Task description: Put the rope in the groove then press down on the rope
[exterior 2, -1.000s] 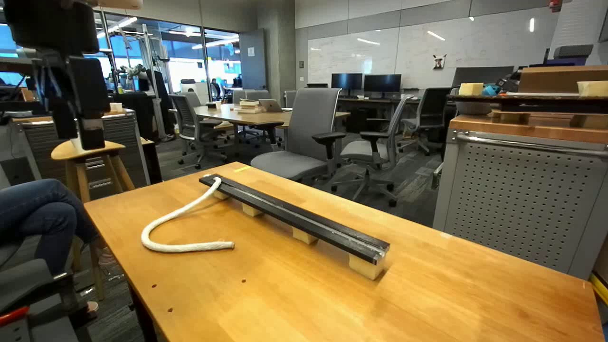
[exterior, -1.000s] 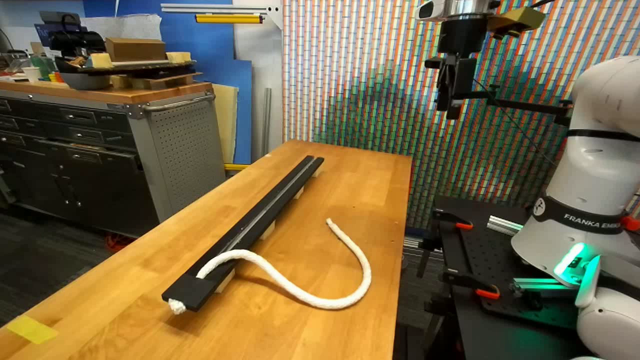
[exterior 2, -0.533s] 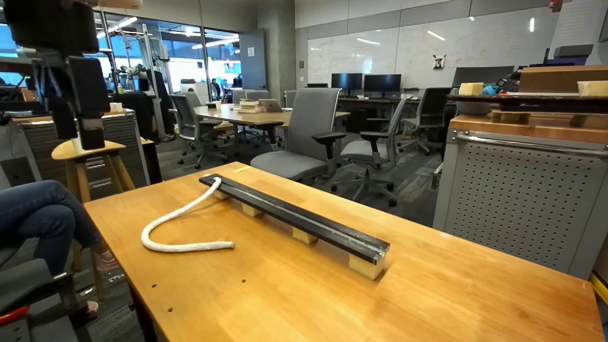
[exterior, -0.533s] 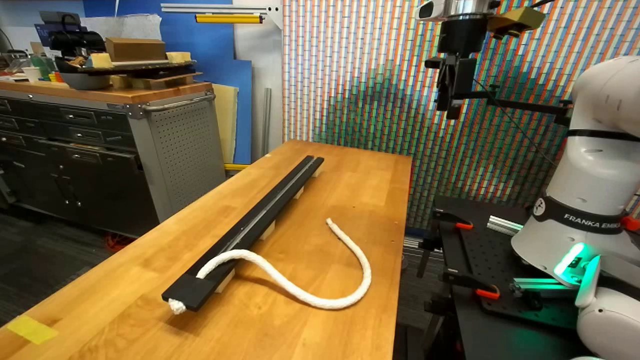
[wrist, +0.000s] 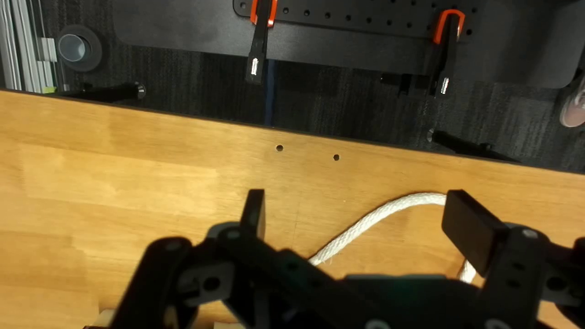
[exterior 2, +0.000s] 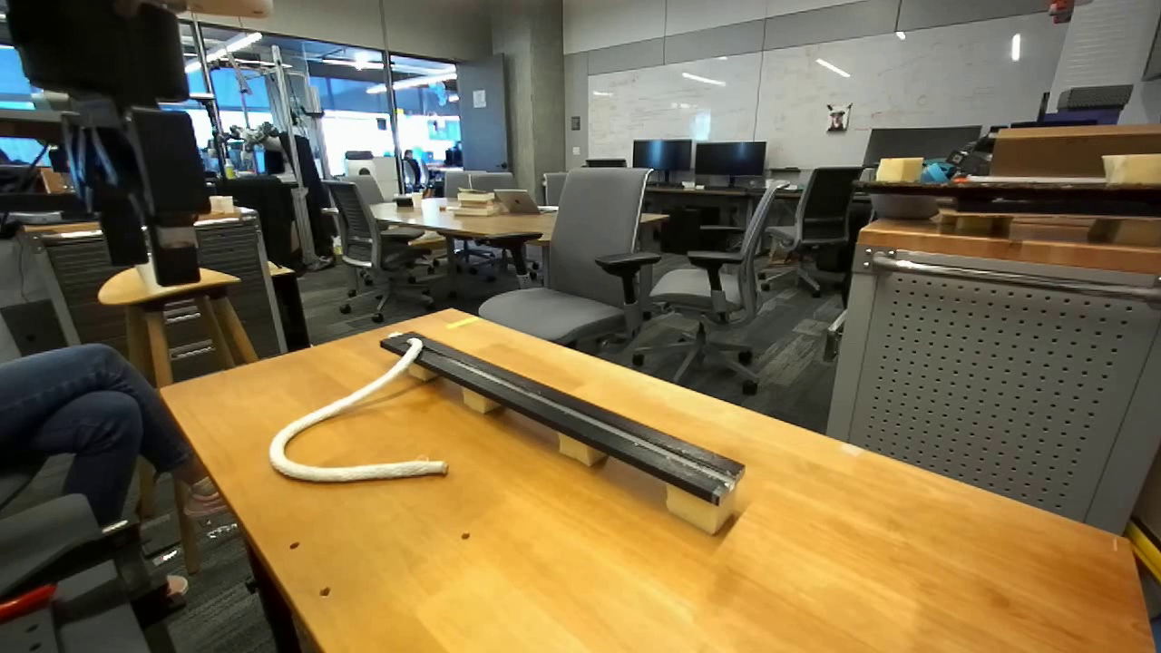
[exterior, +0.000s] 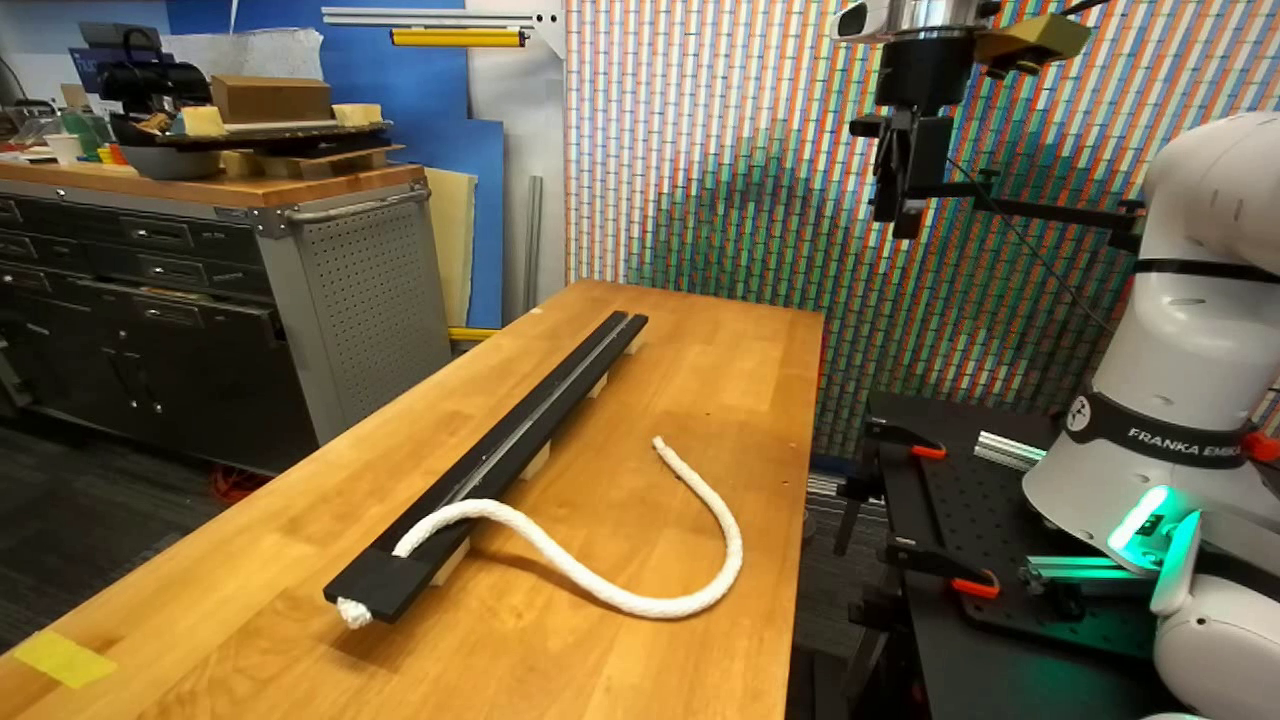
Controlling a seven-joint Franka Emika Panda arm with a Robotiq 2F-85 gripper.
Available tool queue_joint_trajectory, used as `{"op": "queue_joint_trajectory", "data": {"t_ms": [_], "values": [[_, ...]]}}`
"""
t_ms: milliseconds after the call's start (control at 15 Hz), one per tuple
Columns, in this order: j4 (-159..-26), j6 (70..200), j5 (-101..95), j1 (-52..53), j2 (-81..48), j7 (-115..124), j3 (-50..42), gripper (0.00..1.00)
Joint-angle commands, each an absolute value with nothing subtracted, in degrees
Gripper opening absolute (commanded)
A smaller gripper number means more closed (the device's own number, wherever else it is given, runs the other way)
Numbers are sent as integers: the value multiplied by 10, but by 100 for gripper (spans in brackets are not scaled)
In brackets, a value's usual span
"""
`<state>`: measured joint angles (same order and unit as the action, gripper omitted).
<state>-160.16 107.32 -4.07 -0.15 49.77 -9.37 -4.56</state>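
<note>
Hanging high, the gripper (wrist: 355, 209) has fingers (wrist: 473, 228) wide apart.
In an exterior view, the rope (exterior: 620, 599) rises from the near part of the groove (exterior: 545, 407) and lies on the table (exterior: 740, 380), at right.

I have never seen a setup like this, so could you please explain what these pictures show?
The machine is a white robot arm with a black, two-fingered hand. Two views are taken from outside it, looking across a wooden table from different places. The wrist view is taken from the arm's own end, so the hand looms large there. On the table, small pale blocks hold up a long black bar with a groove along its top. A white rope rises from one end of the bar, then curves across the table, mostly out of the groove. The hand hangs open in the air, holding nothing.
</note>
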Motion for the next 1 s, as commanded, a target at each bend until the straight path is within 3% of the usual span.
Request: {"op": "queue_joint_trajectory", "data": {"t_ms": [0,467,933], "values": [[-1601,1072,-40,-2,497,-94,-45,100],[-1590,1108,-41,-12,467,-43,-28,100],[-1568,1222,-35,-29,347,138,34,100]]}}
